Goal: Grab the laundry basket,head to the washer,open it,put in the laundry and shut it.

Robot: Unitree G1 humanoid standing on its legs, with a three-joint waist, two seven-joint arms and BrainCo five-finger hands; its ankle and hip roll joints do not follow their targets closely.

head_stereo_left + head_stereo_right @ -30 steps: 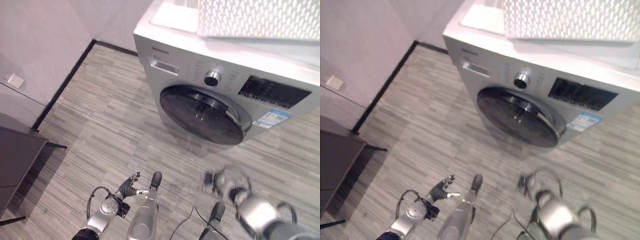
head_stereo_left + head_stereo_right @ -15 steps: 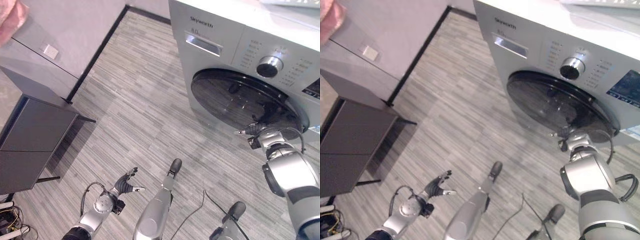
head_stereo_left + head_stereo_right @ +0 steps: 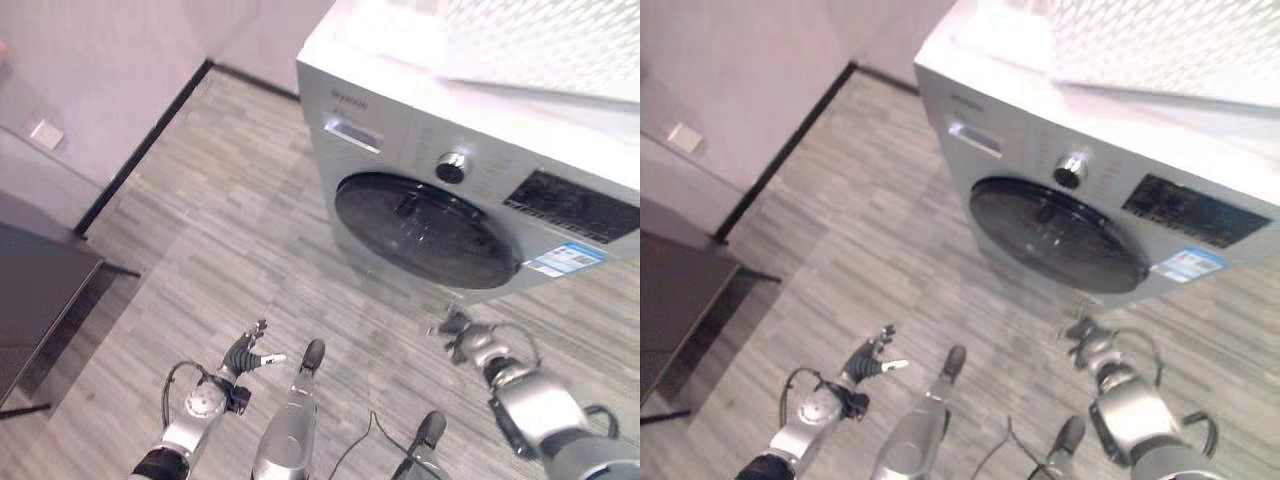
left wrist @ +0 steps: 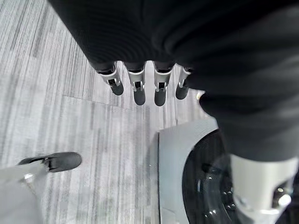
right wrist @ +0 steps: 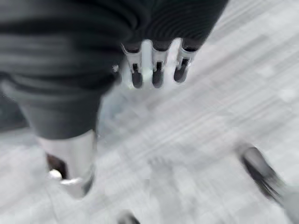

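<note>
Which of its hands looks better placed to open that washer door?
Probably the right hand: it hangs just below the washer's closed round door, near its lower right rim, fingers relaxed and empty. The left hand is farther off, low over the floor to the left.

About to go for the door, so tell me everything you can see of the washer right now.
The washer is a silver-grey front-loader standing on the striped grey floor, near the room's corner. Its round dark glass door looks shut. Above the door sit a detergent drawer, a silver dial and a dark display panel; a blue-and-white sticker lies below the panel. A white perforated laundry basket rests on top. Neither robot hand touches it.
</note>
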